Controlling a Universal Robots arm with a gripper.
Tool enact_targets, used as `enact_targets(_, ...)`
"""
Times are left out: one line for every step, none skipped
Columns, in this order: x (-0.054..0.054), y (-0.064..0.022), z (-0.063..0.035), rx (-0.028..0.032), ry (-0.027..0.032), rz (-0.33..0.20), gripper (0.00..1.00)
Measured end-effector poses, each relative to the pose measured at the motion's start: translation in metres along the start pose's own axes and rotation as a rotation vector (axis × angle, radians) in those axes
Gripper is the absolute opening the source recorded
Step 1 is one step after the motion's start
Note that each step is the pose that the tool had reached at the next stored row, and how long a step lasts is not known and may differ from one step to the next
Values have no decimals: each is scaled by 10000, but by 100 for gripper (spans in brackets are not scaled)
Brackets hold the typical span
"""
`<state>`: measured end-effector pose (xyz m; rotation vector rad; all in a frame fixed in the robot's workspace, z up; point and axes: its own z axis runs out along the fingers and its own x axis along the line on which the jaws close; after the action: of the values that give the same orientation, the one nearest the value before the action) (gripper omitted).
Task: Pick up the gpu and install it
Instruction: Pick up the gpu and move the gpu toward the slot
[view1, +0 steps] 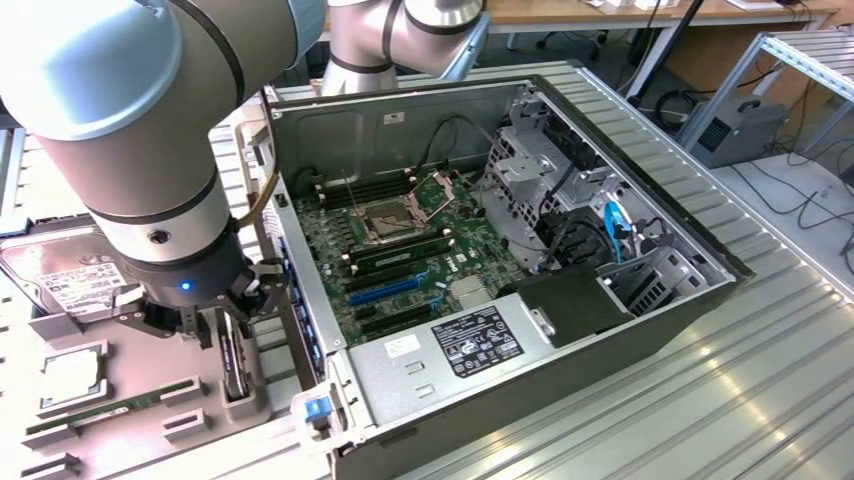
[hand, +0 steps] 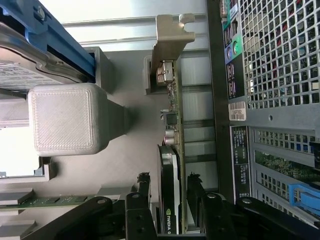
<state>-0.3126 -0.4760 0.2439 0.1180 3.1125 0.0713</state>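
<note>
Task at its start: the gpu (hand: 169, 165) had not been lifted and nothing had been installed. The card stood on its long edge in a slot of the grey fixture tray (view1: 134, 440), at the tray's edge just beside the open computer case (view1: 574, 230). Its silver bracket (hand: 172, 30) was at the end away from the gripper. The gripper (hand: 168, 182) hung straight over the card with its fingers (hand: 144, 187) spread wide, one on each side of the card, with a sliver of tray visible between each finger and the card's faces. This was judged a straddle rather than a grip. The motherboard (view1: 400, 240) lay exposed inside the case, with no card in the blue expansion slots (view1: 387, 290). Grasp, lift, carry and seating all remained. A hard drive (view1: 67, 285) and a memory stick (view1: 107, 410) sat elsewhere on the tray, apart from the gripper. Hard to make out: the card's bottom edge was sunk in its slot. In the exterior view the arm's wrist (view1: 160, 220) covered part of the tray, and there the card (view1: 236, 365) appeared as no more than a thin dark strip below the gripper. How deep the fingers reached down the card's faces could not be told.
</note>
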Motion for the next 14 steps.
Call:
enact_targets(0,0,0,0,0,0,42)
enact_targets(0,0,0,1,0,0,36)
enact_targets(0,0,0,0,0,0,29)
enact_targets(0,0,0,1,1,0,29)
enact_targets(0,0,0,1,0,0,29)
enact_targets(0,0,0,0,0,0,29)
enact_targets(0,0,0,0,0,0,29)
enact_targets(0,0,0,1,1,0,29)
enact_targets(0,0,0,1,1,0,27)
enact_targets(0,0,0,1,0,0,27)
enact_targets(0,0,0,1,1,0,27)
enact_targets(0,0,0,0,0,-4,27)
enact_targets(1,0,1,-2,8,-153,27)
enact_targets(0,0,1,-4,12,-239,27)
